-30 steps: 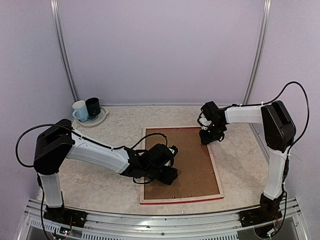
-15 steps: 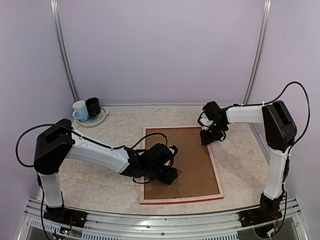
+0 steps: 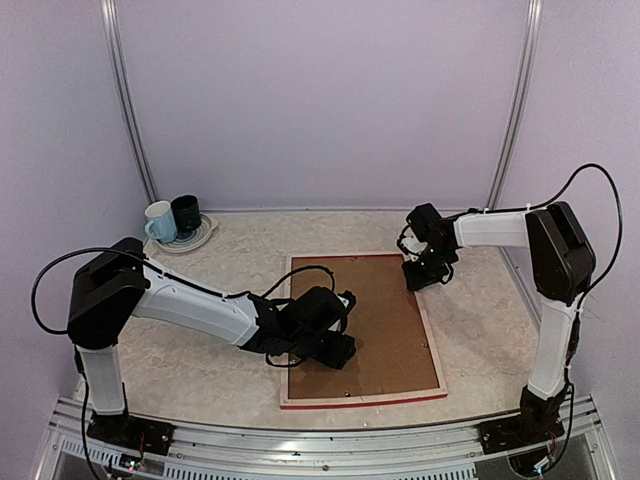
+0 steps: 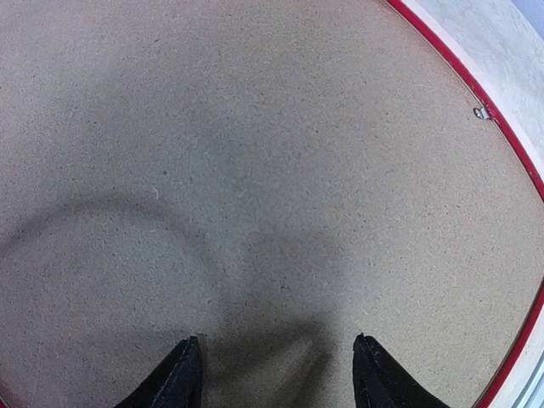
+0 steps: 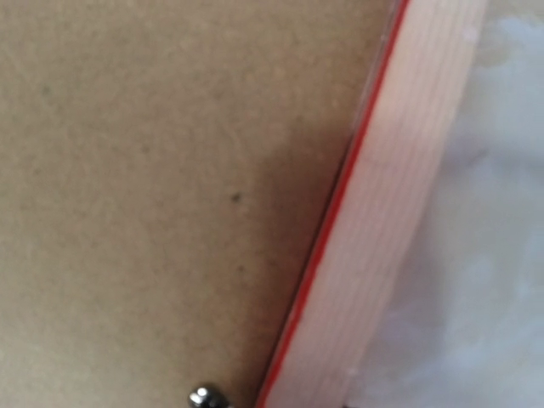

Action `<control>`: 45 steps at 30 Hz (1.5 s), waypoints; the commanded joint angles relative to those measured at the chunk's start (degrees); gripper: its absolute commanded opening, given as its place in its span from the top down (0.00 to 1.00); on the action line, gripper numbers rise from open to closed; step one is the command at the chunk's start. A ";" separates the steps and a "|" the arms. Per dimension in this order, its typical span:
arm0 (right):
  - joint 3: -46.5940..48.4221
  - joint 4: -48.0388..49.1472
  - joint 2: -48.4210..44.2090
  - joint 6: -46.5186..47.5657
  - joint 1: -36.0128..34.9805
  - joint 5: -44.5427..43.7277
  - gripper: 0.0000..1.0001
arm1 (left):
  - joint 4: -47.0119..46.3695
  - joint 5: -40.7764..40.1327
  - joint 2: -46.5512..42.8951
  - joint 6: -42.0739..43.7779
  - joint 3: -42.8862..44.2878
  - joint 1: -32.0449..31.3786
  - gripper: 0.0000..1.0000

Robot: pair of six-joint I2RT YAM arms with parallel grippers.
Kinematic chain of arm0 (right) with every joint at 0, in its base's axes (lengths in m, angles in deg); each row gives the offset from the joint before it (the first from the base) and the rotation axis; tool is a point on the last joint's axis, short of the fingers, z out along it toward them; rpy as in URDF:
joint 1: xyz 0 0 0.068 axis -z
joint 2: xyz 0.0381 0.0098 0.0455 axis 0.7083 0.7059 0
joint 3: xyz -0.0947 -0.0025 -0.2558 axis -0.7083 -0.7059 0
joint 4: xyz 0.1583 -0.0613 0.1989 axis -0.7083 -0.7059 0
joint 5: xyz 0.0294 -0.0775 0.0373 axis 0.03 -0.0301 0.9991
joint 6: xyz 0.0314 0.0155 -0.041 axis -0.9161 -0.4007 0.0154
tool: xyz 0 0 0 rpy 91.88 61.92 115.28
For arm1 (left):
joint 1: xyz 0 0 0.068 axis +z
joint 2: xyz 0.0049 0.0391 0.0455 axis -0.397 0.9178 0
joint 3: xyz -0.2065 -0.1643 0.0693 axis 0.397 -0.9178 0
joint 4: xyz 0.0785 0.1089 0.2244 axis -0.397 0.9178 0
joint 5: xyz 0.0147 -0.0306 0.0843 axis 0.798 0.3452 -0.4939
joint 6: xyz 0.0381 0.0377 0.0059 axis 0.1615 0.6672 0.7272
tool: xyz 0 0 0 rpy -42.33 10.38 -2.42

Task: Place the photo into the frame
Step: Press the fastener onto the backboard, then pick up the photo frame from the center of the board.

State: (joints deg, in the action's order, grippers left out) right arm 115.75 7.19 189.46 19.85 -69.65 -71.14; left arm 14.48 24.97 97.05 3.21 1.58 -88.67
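Photo is hidden from me; I'd guess it lies under the backing board (image 3: 385,320) inside the frame (image 3: 434,340), flat beneath both sets of fingers. I judge the frame light, stiff and thin-railed, best pinched on an outer rail. My left gripper (image 4: 279,378) stands partly spread and empty, board just below its tips. My right gripper (image 3: 425,275) sits at the rail; its spread I cannot tell.

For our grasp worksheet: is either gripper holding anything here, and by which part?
Left gripper: nothing, fingers spread over the backing board. Right gripper, at the frame's far right corner: cannot be told.
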 commanded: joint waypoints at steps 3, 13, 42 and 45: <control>-2.82 -0.18 -0.59 -1.07 0.00 -4.47 0.79 | -0.14 0.57 1.32 0.44 -0.78 0.34 0.40; -4.83 3.00 -0.38 -5.86 -3.10 -8.73 0.88 | -0.38 0.33 1.38 0.18 -1.07 0.37 0.40; -27.75 14.61 -21.57 -14.76 3.81 17.01 0.29 | 6.13 -3.48 -19.07 -1.97 -11.47 10.29 0.01; -29.22 16.45 -20.63 -15.05 3.80 17.83 0.29 | 4.60 -2.04 -18.22 -2.57 -13.26 11.31 0.02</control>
State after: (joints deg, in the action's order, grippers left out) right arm 88.12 18.08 167.84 6.16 -65.70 -56.52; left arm 20.56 21.35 78.04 1.72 -9.88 -78.31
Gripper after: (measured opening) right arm 0.713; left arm 0.987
